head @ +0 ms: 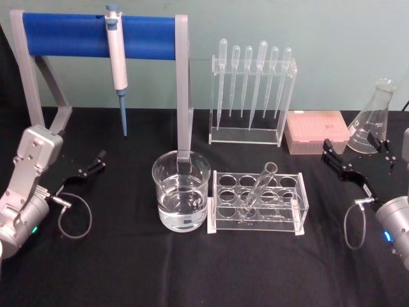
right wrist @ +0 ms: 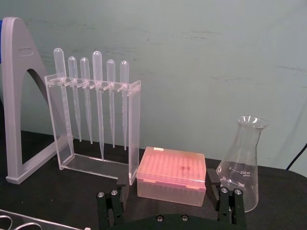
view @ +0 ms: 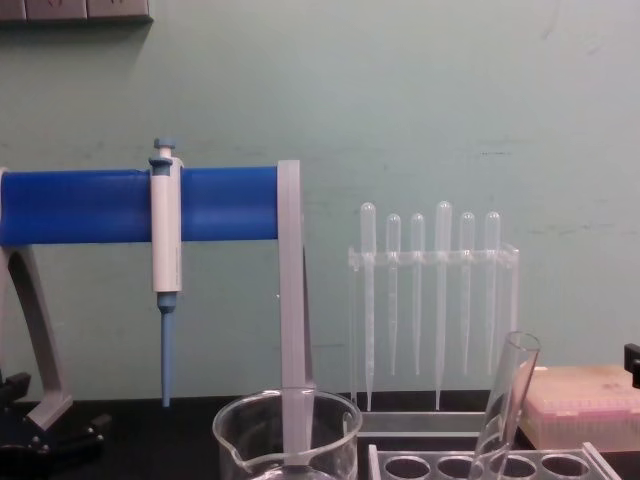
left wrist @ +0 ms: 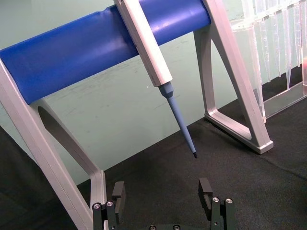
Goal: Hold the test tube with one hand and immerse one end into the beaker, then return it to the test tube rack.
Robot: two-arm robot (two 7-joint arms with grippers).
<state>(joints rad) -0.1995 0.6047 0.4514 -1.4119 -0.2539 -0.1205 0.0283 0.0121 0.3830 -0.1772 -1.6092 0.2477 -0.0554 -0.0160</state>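
Tube [head: 259,187] tilted in rack [head: 257,202]

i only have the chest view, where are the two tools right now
Observer: The left tool sits at the table's left side, open, well clear of the beaker.
Operator: and the right one
Observer: The right tool is at the far right, open, in front of the conical flask.
Operator: is the test tube alone in its rack
Observer: Yes, the test tube leans in the clear rack; the other holes look empty.
Operator: any water in the beaker
Observer: Yes, clear liquid fills about its lower half.
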